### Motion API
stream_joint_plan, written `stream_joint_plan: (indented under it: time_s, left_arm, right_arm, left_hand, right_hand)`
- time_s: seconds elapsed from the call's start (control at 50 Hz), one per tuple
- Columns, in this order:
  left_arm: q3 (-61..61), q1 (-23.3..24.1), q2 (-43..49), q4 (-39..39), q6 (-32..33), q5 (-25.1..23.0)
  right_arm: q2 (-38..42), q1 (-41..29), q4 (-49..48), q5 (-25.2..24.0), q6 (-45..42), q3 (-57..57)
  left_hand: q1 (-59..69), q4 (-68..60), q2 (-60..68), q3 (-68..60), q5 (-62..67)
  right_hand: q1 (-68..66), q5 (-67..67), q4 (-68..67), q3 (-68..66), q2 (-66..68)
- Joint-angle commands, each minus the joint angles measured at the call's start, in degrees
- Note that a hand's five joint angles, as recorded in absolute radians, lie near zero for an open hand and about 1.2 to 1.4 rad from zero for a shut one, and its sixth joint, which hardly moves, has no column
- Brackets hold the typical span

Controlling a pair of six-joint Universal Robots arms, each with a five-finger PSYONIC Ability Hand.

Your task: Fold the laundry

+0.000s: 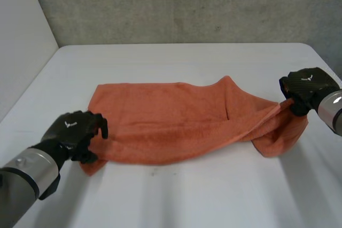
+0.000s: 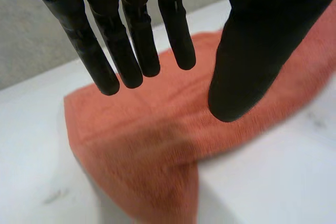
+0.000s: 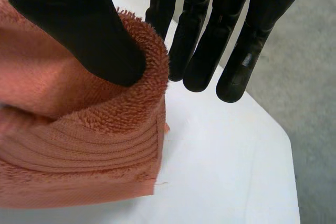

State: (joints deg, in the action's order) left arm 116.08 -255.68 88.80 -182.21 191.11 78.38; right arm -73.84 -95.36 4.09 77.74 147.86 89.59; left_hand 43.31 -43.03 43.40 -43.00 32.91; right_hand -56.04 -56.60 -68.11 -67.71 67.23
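One orange towel [image 1: 171, 121] on white surface [image 1: 176, 62]; right hand [image 1: 307, 86] at 3 o'clock pinches its corner, left hand [image 1: 72, 129] at 8 o'clock released, seemingly hovering over corner.

The head view looks down from behind and between the arms across the whole white surface [image 1: 176, 196] towards a grey wall [image 1: 187, 4], with the left hand [image 1: 72, 129] and right hand [image 1: 307, 85] at opposite ends of the orange towel [image 1: 171, 121]. Each wrist view sits very close, facing along its own fingers [image 2: 131, 51] [image 3: 199, 40] onto one end of that towel. All three views share the towel and the surface.
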Motion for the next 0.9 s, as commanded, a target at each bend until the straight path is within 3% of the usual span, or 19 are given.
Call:
stream_joint_plan:
  time_s: [0.02,0.18,0.24,0.28,0.5,0.6,0.9]
  left_arm:
    - [1.70,0.97,2.08,0.81,3.48,0.11]
    - [2.84,2.91,4.10,3.18,5.24,0.11]
    - [2.84,2.82,5.16,3.09,5.24,0.11]
    - [2.05,2.12,7.17,2.83,5.24,0.46]
    - [-5.16,-0.70,17.02,1.33,5.33,0.81]
    - [-10.42,-1.31,21.85,-2.00,5.33,2.21]
    - [-14.03,-1.40,23.87,-9.73,5.50,3.89]
  right_arm:
    - [7.99,-0.09,-3.47,2.67,0.58,-1.17]
    - [9.42,-0.17,-4.79,2.68,0.58,-1.26]
    - [9.42,-0.17,-5.23,2.59,0.58,-1.00]
    - [9.42,-0.26,-5.23,2.50,0.58,-0.82]
    - [9.42,-0.17,-5.41,2.15,0.41,0.67]
    - [9.42,-0.26,-5.67,2.15,0.23,1.11]
    - [9.42,-0.53,-5.76,0.92,-0.47,2.69]
  left_hand:
    - [20.90,-21.18,20.81,-21.21,21.31]
    - [27.46,-27.74,27.37,-27.77,27.87]
    - [20.56,-20.85,20.48,-20.87,20.97]
    - [8.35,-8.63,8.26,-8.66,8.76]
    - [5.25,-5.54,5.17,-5.56,5.66]
    - [5.25,-5.54,5.17,-5.56,5.66]
    - [5.92,-6.21,5.84,-6.23,6.33]
  right_hand:
    - [-23.96,-13.40,-11.89,-12.29,12.77]
    - [-23.96,-13.40,-11.89,-12.29,12.77]
    - [-23.96,-13.40,-11.89,-12.29,12.77]
    - [-23.96,-13.40,-11.89,-12.29,12.77]
    - [-23.96,-13.40,-11.89,-12.29,12.77]
    - [-23.96,-13.40,-11.89,-12.29,12.77]
    - [-23.96,-13.40,-11.89,-12.29,12.77]
